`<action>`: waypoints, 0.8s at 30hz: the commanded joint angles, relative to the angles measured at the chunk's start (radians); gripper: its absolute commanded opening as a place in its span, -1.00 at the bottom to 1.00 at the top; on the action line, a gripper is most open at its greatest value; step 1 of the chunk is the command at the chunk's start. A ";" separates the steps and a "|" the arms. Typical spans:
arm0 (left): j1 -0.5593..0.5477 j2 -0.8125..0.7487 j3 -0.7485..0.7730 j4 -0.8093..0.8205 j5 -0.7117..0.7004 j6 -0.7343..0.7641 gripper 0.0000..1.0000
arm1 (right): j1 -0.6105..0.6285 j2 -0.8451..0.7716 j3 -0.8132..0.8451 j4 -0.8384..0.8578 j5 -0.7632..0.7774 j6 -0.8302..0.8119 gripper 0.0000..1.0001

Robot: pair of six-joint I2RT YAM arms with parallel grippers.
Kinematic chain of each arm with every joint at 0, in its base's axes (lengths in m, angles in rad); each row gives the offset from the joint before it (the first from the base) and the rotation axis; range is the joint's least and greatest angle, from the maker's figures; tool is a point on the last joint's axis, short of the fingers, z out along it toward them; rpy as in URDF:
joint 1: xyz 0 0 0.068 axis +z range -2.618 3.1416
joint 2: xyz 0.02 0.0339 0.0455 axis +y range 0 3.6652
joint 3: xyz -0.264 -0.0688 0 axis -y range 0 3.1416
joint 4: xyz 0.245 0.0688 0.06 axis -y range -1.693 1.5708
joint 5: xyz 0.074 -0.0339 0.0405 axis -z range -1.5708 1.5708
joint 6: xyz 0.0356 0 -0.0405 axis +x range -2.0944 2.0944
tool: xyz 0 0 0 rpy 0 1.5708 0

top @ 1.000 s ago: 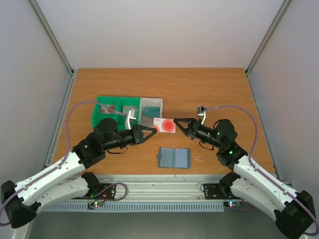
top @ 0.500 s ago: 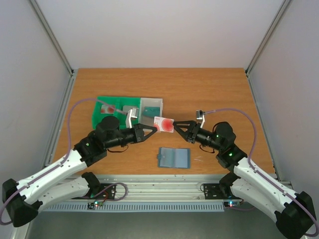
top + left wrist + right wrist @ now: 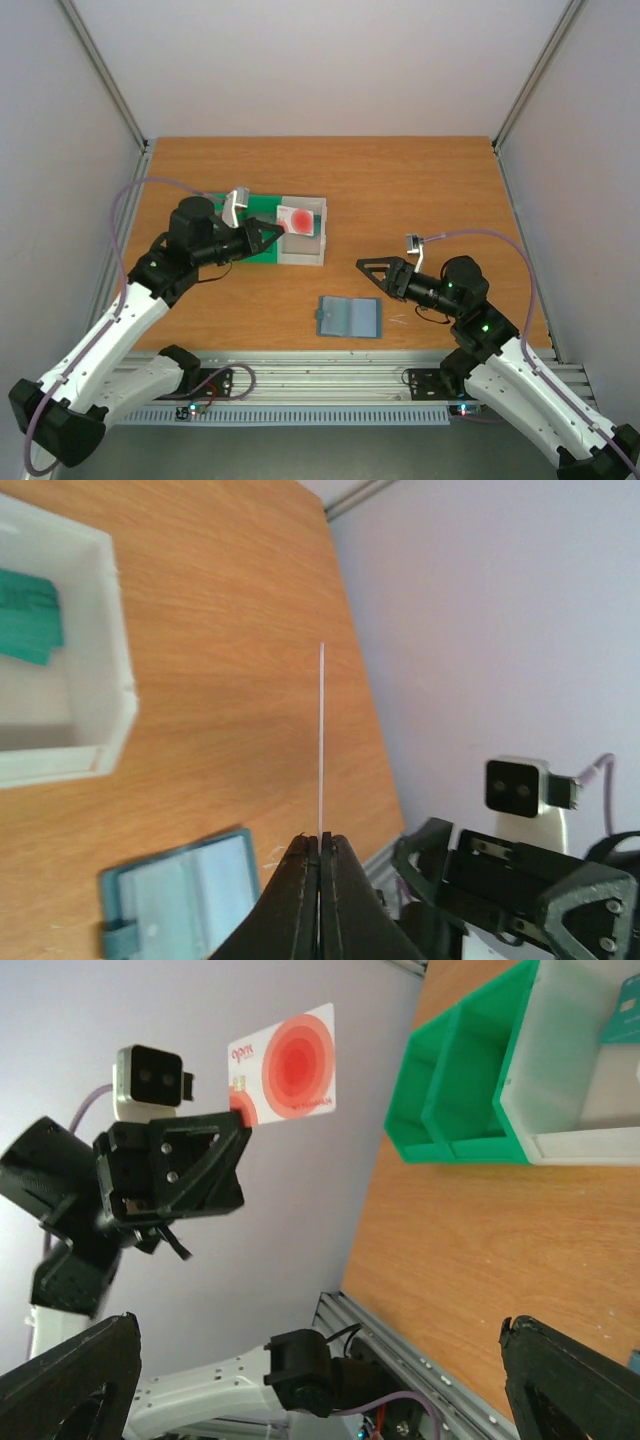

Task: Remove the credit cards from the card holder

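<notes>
A pale credit card point(image 3: 298, 219) with a red round mark hangs over the white tray point(image 3: 303, 256), and my left gripper point(image 3: 281, 229) is shut on its near edge. The left wrist view shows that card point(image 3: 321, 740) edge-on as a thin white line rising from the shut fingertips point(image 3: 320, 837). In the right wrist view its face point(image 3: 285, 1063) stands in front of the wall. The blue-grey card holder point(image 3: 349, 317) lies open and flat on the table, also seen from the left wrist point(image 3: 180, 900). My right gripper point(image 3: 371, 279) hovers open and holds nothing, right of the holder.
A green tray point(image 3: 262, 205) joins the white tray's left side, mostly under my left arm. A teal card point(image 3: 25, 615) lies inside the white tray point(image 3: 118, 680). The table's near edge rail point(image 3: 320, 375) runs just below the card holder.
My right gripper let go of the pale card, opened wide and drew back to the right. My left gripper carried the card back and left, over the white tray.
</notes>
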State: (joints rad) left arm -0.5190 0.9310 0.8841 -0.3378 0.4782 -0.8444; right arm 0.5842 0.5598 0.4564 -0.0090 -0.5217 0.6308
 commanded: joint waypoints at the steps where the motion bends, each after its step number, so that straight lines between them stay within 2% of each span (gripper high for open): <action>1: 0.081 0.010 0.106 -0.209 0.046 0.170 -0.99 | 0.005 -0.042 0.029 -0.116 0.022 -0.069 0.97; 6: 0.180 0.058 0.186 -0.414 0.012 0.311 -0.99 | 0.006 -0.027 0.058 -0.147 -0.001 -0.097 0.97; 15: 0.413 0.151 0.228 -0.582 0.022 0.479 -0.99 | 0.006 -0.030 0.100 -0.262 -0.004 -0.150 0.97; 24: 0.605 0.251 0.262 -0.599 -0.051 0.591 -0.99 | 0.006 -0.030 0.117 -0.264 -0.023 -0.156 0.97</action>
State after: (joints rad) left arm 0.0319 1.1339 1.1069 -0.9249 0.4690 -0.3355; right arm 0.5842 0.5350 0.5362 -0.2630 -0.5270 0.4931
